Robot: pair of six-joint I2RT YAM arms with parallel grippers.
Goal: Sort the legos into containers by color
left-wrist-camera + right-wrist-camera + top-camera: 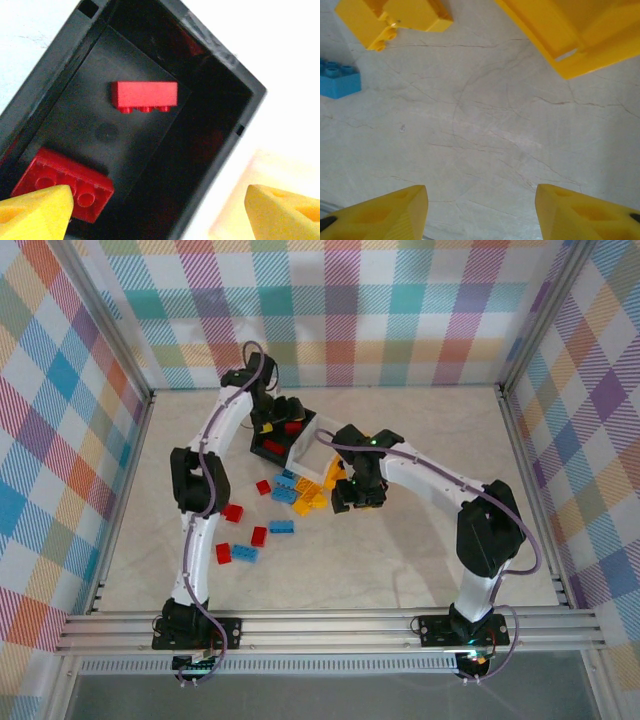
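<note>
My left gripper (283, 420) (160, 215) hangs open over the black bin (272, 448) (55, 90), nothing between its fingers. Two red bricks lie in that bin, one in the middle (144, 96) and one by my left fingertip (62, 182). The white bin (305, 452) stands right of the black one. My right gripper (357, 502) (480, 210) is open well above bare table. A corner of the yellow-orange bin (580, 35) (333, 476) lies beyond it. A yellow brick (395, 20) and a blue brick (337, 77) lie ahead to its left.
Loose bricks are scattered between the arms: yellow ones (308, 497), blue ones (282, 527) (244, 553) and red ones (233, 512) (259, 535) (223, 553). Checked walls and metal rails (330, 625) enclose the table.
</note>
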